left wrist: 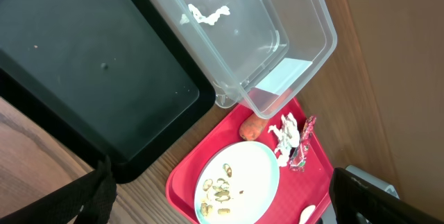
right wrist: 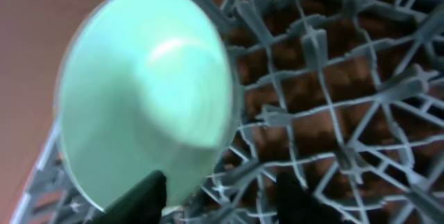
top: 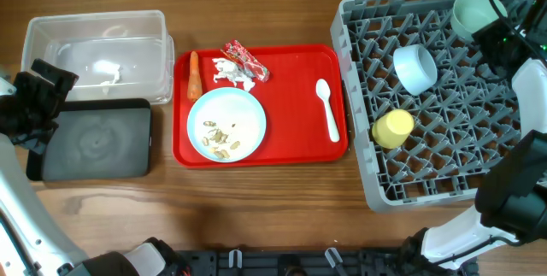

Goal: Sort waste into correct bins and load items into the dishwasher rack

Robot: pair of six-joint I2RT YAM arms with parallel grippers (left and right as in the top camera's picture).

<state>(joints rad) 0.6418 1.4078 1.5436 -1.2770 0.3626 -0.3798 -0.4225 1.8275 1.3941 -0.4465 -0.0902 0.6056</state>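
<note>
Mint bowl: tilted in far-right rack corner, right at right gripper, fingers apart, not clamping. Carrot on red tray, long axis front-to-back, just right of tub; nearer left gripper, spread wide, empty, hovering over black tray. Likely next grab: mint bowl, right arm.

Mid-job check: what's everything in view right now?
tub: 1, clear, far left
black tray: 1, beside tub
red tray: 1, centre
carrot: 1, orange, red tray
wrapper: 1, red-white, red tray
tissue: 1, white, by wrapper
plate: 1, blue, red tray, holds seeds
spoon: 1, white, red tray
rack: 1, grey, right
mint bowl: 1, in rack
blue bowl: 1, in rack
cup: 1, yellow, in rack
left gripper: open, by black tray
right gripper: open, at mint bowl
</note>
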